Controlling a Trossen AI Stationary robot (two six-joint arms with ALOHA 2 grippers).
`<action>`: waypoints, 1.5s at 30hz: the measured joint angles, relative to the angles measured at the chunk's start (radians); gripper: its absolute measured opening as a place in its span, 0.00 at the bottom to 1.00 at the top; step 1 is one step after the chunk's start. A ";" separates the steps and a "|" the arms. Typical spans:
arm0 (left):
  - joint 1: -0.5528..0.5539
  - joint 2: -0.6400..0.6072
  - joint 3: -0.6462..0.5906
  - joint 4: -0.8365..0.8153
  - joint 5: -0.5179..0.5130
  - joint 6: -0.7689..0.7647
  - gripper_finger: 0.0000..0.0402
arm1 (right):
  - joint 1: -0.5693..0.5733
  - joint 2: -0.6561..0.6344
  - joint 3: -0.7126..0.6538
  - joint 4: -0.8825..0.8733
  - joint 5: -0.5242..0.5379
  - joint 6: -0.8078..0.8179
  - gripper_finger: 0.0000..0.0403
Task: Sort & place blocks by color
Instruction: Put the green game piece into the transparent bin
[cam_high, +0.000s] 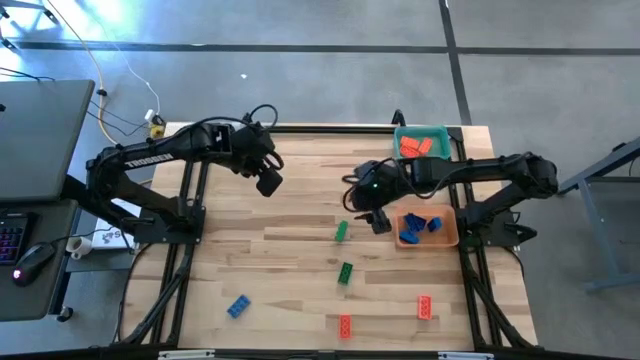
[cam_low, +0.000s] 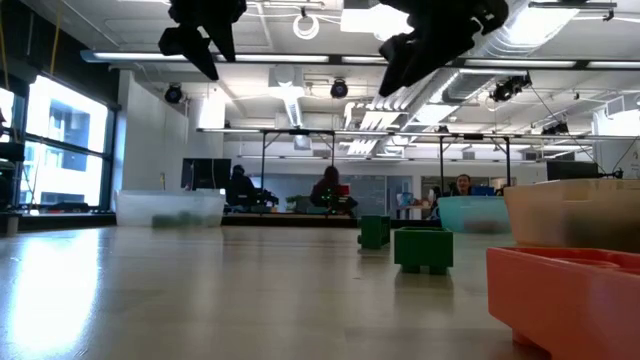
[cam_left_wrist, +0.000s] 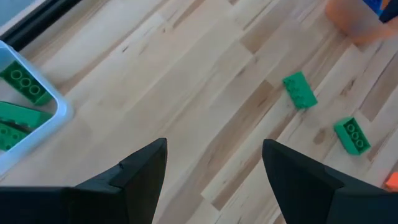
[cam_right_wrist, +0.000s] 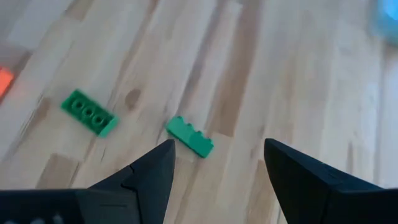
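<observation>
In the high view the left gripper (cam_high: 270, 183) hangs left of centre in the upper half of the frame, above bare wood of the table (cam_high: 290, 300), its fingers spread apart and nothing between them. Its wrist view shows the same two dark fingers (cam_left_wrist: 140, 177) parted over the planks, with a clear tray (cam_left_wrist: 37, 127) holding green blocks (cam_left_wrist: 22, 84) at the left edge of that picture.

The right gripper (cam_high: 378, 220) sits just right of centre, beside the left edge of the orange tray (cam_high: 452, 236), which holds several blue blocks (cam_high: 418, 227). Its fingers are also released and empty; in its wrist view a green block (cam_right_wrist: 190, 137) lies on the wood just beyond the parted fingertips, and a second green block (cam_right_wrist: 89, 112) lies near it toward the left of that frame.

In the upper right of the high view a teal tray (cam_high: 440, 134) holds red blocks (cam_high: 418, 147). Loose blocks lie in the lower half: one green block (cam_high: 341, 231) just left of the right gripper, another green (cam_high: 346, 272) below it, a blue block (cam_high: 238, 306) at lower left, and two red blocks (cam_high: 345, 325) (cam_high: 425, 308) near the bottom edge.
</observation>
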 joint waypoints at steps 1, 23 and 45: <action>-0.004 0.001 -0.001 -0.001 -0.001 -0.001 0.63 | 0.000 0.012 0.000 0.005 -0.022 -0.039 0.58; -0.078 0.001 -0.001 0.046 -0.026 -0.096 0.63 | 0.000 0.333 0.000 0.096 -0.049 -0.487 0.58; -0.103 0.001 -0.001 0.046 -0.105 -0.124 0.63 | -0.001 0.485 0.000 0.134 -0.009 -0.558 0.50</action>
